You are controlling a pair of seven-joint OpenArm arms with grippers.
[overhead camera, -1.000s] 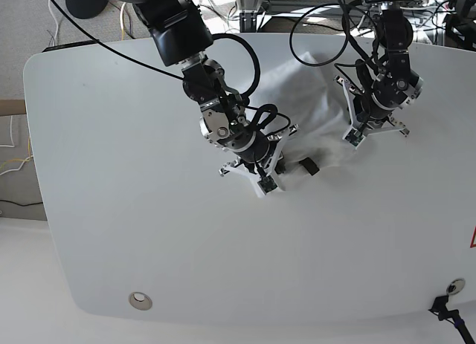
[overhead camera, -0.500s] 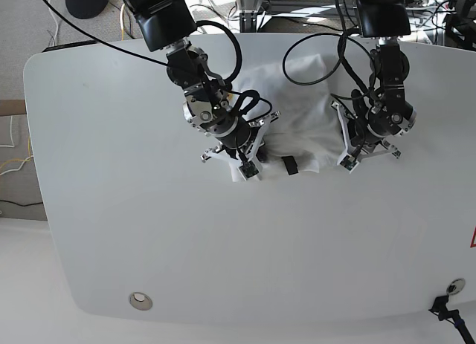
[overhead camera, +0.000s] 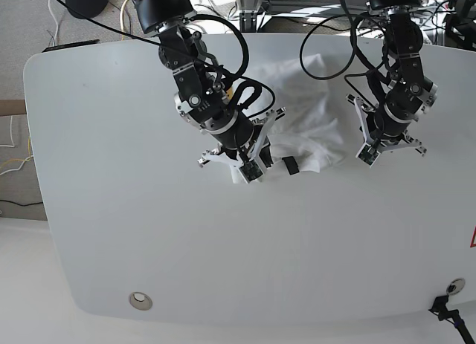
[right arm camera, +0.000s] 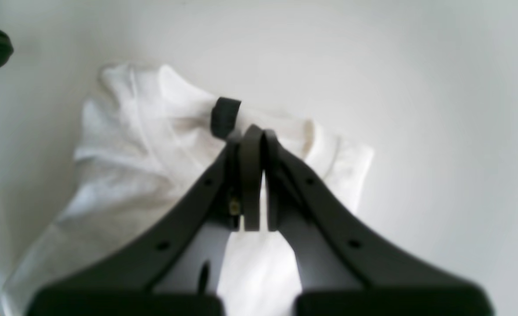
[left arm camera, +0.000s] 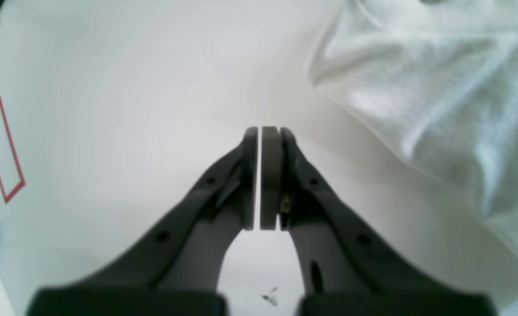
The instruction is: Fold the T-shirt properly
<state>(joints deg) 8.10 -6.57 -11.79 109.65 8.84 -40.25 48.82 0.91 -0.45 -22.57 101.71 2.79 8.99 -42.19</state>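
Left tool (overhead camera: 370, 155) now off T-shirt (overhead camera: 301, 117).

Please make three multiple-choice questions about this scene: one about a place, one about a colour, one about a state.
1. Where does the T-shirt lie?
A. bunched between the two arms
B. flat at the table's near edge
C. hanging off the table

2. What colour is the neck label?
A. red
B. black
C. green

3. How is the left claw?
A. wide open
B. shut on the shirt
C. shut, holding nothing

Answers: 1 A, the base view shows it crumpled there; 2 B, dark in both views; 3 C, its jaws meet over bare table.
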